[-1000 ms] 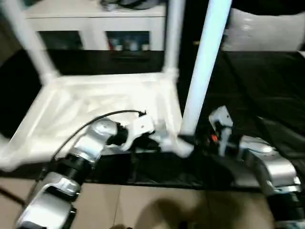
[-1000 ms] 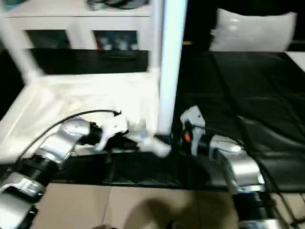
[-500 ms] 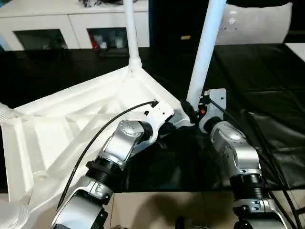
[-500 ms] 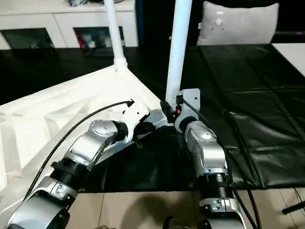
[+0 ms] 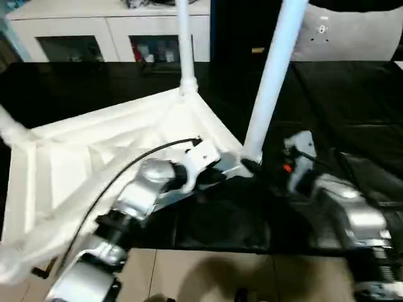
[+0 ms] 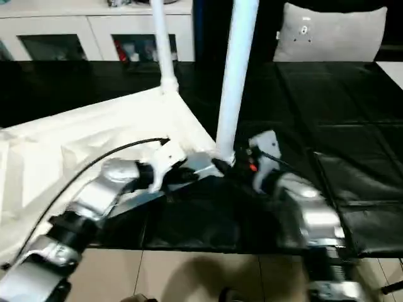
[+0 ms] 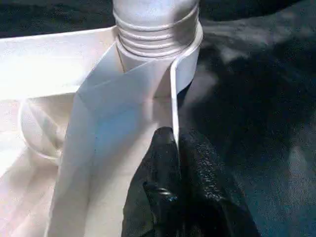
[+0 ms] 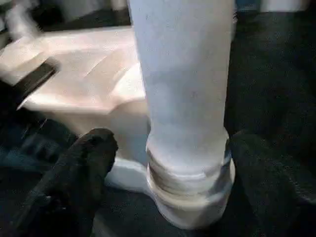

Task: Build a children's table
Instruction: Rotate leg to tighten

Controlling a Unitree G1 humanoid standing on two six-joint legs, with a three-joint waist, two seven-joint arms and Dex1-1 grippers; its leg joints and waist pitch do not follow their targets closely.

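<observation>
White plastic table (image 5: 94, 157) lies underside up, legs upright. My left jaws (image 7: 175, 148) pinch its near-right rim; my right jaws (image 8: 168, 163) straddle the corner leg (image 5: 274, 75), spread wide, on the black counter (image 5: 352, 107).

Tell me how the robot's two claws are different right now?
The left claw is shut, pinching the thin white rim of the table near a corner. The right claw is open, one finger on each side of the near leg, not squeezing it. The left finger pads press on plastic; the right fingers stand apart from the leg. Both are black and work at the same corner.
</observation>
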